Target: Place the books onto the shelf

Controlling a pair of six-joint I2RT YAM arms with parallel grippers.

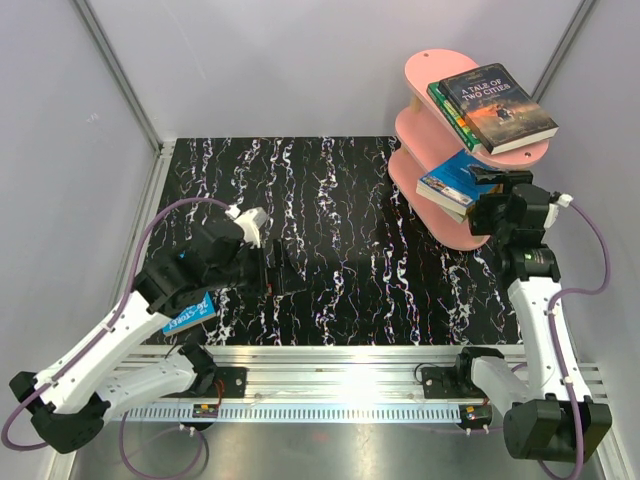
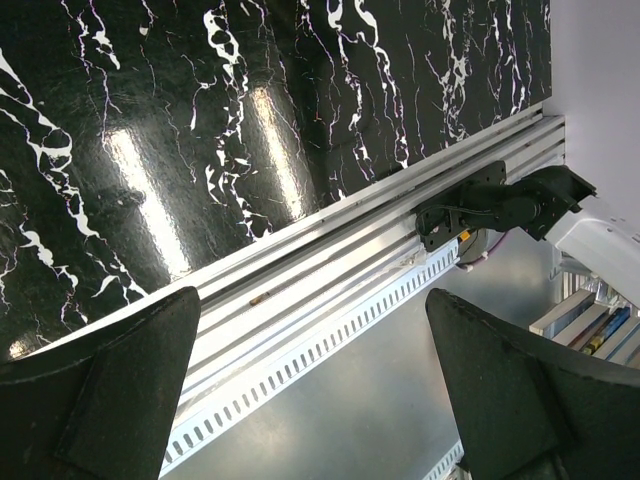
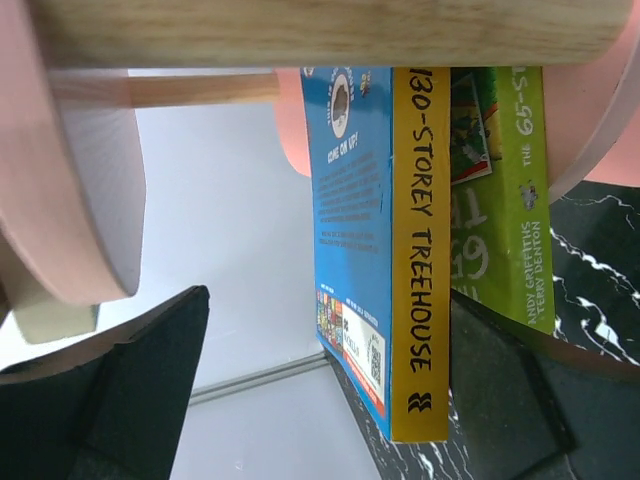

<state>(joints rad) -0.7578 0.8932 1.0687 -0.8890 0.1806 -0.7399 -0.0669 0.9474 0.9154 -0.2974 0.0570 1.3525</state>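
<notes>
Both jaws, left and right, are released; pull the right one straight back, so it does not drag the blue book point(image 3: 350, 220) off the shelf point(image 1: 420, 72).

The shelf point(image 1: 425, 68) is pink, the top book point(image 1: 497, 105) dark grey, the lower book point(image 1: 455, 178) blue, the bench point(image 1: 330, 230) black with white veins.

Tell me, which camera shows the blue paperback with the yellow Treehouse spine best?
The right wrist view: the blue paperback with the yellow spine sits close up, title readable. The top external view shows it only as a small blue book on the pink shelf. The left wrist view misses it.
</notes>
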